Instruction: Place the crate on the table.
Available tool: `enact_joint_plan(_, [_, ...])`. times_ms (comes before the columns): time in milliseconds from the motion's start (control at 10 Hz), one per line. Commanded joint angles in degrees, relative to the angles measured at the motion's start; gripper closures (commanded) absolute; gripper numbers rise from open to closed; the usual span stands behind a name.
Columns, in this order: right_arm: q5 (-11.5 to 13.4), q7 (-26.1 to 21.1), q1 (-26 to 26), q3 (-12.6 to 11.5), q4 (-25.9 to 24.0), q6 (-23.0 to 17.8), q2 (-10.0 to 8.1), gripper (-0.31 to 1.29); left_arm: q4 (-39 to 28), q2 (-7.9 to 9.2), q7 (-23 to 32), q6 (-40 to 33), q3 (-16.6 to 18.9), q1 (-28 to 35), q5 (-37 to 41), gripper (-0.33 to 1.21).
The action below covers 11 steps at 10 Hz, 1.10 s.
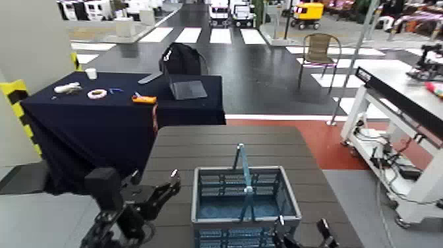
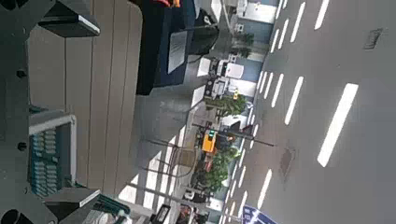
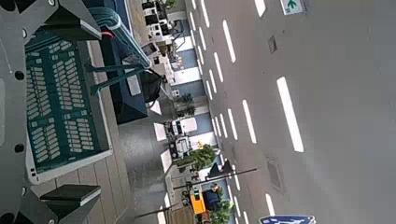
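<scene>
Head view shows your grey-blue lattice plastic crate (image 1: 245, 201) already sitting on the dark brown slatted table (image 1: 224, 142), near its front edge. Left gripper (image 1: 173, 179) is beside it, right gripper (image 1: 300, 234) just below; both spread wide, holding nothing. Careless retreating could snag the crate's thin teal bail handle (image 1: 244, 173).

Bare table (image 1: 217, 142) beyond crate (image 1: 244, 198) — upright handle (image 1: 242, 173).

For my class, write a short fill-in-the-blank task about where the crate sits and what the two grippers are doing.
1. The crate rests on the dark brown slatted ____.
2. Its thin teal ____ stands upright over its middle.
3. The left gripper and the right gripper both stand ____, holding nothing.
4. The laptop lies on the table draped in ____ cloth.

Missing words: table; handle; open; navy
</scene>
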Motion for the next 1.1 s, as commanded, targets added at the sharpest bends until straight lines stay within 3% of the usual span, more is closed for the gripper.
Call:
enact_joint_plan(100, [0.53,0.0,0.49,-0.52,-0.66,0.95,0.22,0.14,0.53,0.5,2.14,-7.56,-0.48,5.36,-4.45,0.1])
enact_joint_plan(600, [1.06,0.0,1.02,-1.22,-1.54,2.8,0.57,0.14,2.73,0.42,6.8,-20.22,-1.36,11.42,-11.83,0.11])
enact_joint_plan(1100, [2.55,-0.09,1.11,-1.57,-2.07,3.41,0.75,0.14,2.82,0.24,7.06,-22.15,-0.92,12.74,-15.0,0.11])
